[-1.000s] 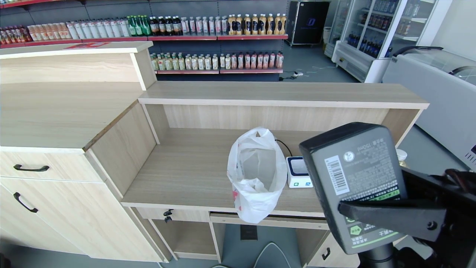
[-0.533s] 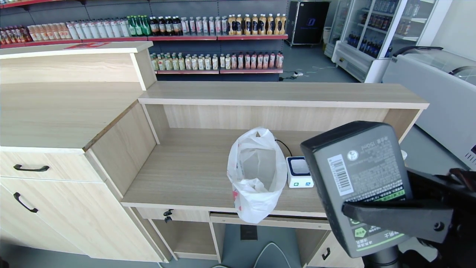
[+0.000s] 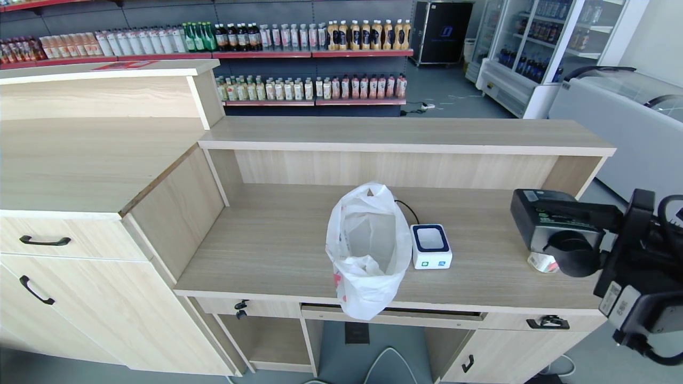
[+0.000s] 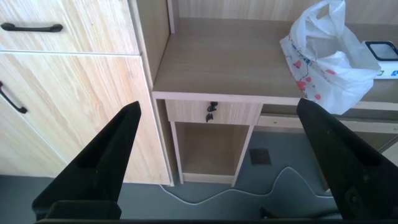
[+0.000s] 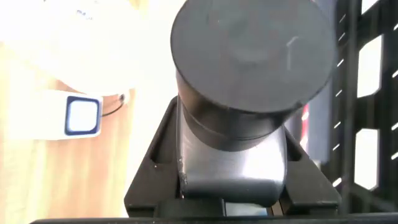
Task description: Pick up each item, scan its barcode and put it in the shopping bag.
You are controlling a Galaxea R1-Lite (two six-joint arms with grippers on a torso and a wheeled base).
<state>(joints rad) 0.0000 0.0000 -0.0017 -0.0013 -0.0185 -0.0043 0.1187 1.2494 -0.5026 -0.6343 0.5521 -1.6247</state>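
My right gripper (image 3: 579, 226) is shut on a dark grey bottle (image 3: 552, 218) with a round black cap (image 3: 572, 255). It holds the bottle on its side above the right end of the counter, right of the white barcode scanner (image 3: 431, 246). The right wrist view looks along the bottle (image 5: 233, 134) past its cap (image 5: 252, 50), with the scanner (image 5: 81, 116) off to one side. The white shopping bag (image 3: 368, 250) stands open just left of the scanner. My left gripper (image 4: 217, 180) hangs open and holds nothing, low in front of the counter's left part; the bag (image 4: 323, 56) lies beyond it.
A small white item (image 3: 542, 263) sits on the counter (image 3: 277, 250) under the held bottle. A raised wooden ledge (image 3: 405, 133) backs the counter, and a taller cabinet (image 3: 80, 165) adjoins it on the left. Drawers with black handles (image 3: 45, 241) lie below.
My right gripper has carried the bottle away from the head camera, down and to the right over the counter's end. The bottle has turned, so its barcode label no longer squarely faces the head camera.
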